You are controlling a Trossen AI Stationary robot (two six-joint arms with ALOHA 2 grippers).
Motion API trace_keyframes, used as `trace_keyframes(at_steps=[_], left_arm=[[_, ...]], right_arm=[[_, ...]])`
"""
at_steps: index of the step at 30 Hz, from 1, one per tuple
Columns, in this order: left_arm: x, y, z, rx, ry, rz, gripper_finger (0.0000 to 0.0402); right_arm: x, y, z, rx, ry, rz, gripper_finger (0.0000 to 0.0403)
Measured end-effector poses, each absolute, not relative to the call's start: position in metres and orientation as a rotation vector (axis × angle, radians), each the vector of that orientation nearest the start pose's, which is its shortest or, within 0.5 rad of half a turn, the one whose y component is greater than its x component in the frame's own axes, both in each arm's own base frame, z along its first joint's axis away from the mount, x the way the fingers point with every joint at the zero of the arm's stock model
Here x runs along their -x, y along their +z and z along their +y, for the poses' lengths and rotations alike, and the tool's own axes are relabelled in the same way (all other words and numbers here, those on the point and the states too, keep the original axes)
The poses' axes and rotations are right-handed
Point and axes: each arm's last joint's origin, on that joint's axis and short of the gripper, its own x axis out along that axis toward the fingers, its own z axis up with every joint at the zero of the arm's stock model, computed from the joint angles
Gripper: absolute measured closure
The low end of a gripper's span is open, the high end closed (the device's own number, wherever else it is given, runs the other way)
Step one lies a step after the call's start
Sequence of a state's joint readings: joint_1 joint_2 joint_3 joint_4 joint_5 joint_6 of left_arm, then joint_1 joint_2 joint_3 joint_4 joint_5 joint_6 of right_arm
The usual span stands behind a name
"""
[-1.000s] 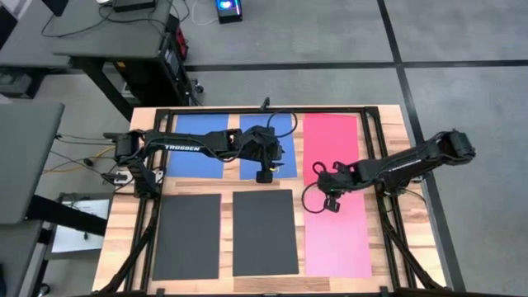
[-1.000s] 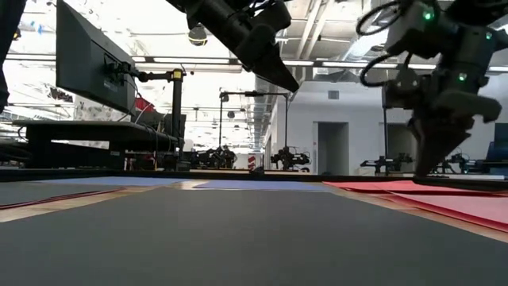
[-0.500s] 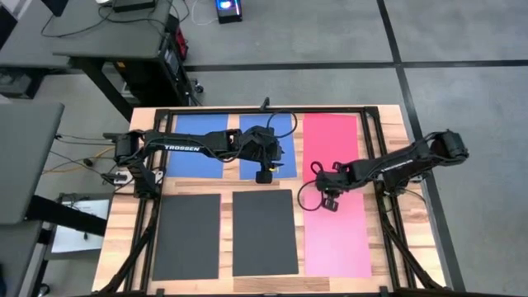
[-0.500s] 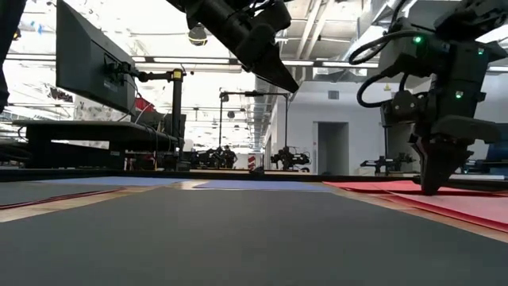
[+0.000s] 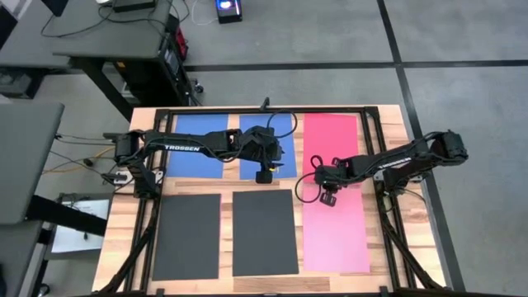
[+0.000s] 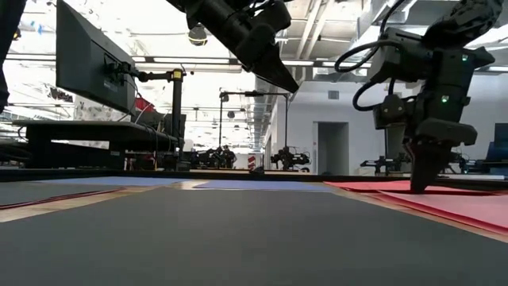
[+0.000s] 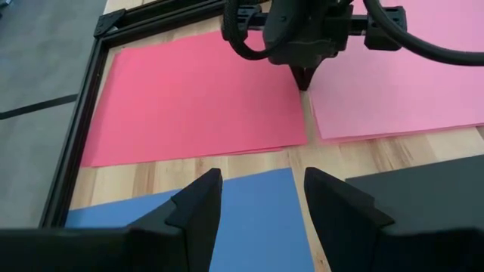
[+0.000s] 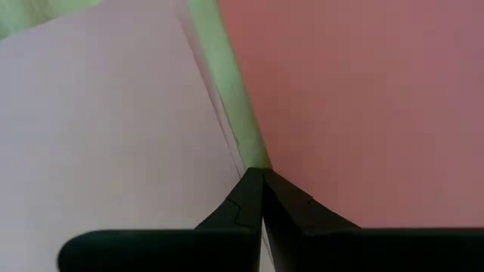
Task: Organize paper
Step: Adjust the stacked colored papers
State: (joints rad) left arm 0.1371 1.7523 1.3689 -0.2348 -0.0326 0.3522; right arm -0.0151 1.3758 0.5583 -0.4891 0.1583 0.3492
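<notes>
Right gripper (image 7: 305, 78) pinched shut, empty, tip down at seam between flat red paper sheet (image 7: 193, 94) and pink sheet (image 7: 408, 72). Left gripper (image 7: 261, 200) parted, empty, hovering over blue sheet (image 7: 253, 215). Risk: tip drags, buckles sheet edge.

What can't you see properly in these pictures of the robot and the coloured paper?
- High view: the right gripper covers where the red paper meets the pink paper.
- High view: the left arm hides part of the blue paper.
- Low view: the sheets show edge-on, so their outlines are lost.
</notes>
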Motion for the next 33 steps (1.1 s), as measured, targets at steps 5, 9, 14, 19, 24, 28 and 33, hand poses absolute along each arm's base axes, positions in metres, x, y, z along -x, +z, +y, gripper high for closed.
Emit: trace_keyframes(at_steps=[5,9,14,19,24,28,33], left_arm=[[-0.392,0.271,0.055,-0.309,0.053,0.64,0.0229],[-0.392,0.271,0.055,-0.309,0.053,0.64,0.0229],[-0.392,0.271,0.055,-0.309,0.053,0.64,0.0229],[-0.392,0.271,0.055,-0.309,0.053,0.64,0.0229],[-0.392,0.271,0.055,-0.309,0.053,0.64,0.0229],[-0.392,0.271,0.055,-0.31,0.053,0.64,0.0228],[-0.392,0.271,0.055,-0.31,0.052,0.641,0.0228]], right_arm=[[-0.205,0.132,-0.002,-0.191,-0.356,1.262,0.0403],[-0.205,0.132,0.005,-0.19,-0.35,1.258,0.0403],[-0.205,0.132,0.014,-0.188,-0.33,1.253,0.0403],[-0.205,0.132,0.021,-0.201,-0.308,1.254,0.0403],[-0.205,0.132,0.024,-0.221,-0.298,1.255,0.0403],[-0.205,0.132,0.022,-0.234,-0.299,1.257,0.0403],[-0.208,0.136,0.023,-0.247,-0.283,1.256,0.0403]])
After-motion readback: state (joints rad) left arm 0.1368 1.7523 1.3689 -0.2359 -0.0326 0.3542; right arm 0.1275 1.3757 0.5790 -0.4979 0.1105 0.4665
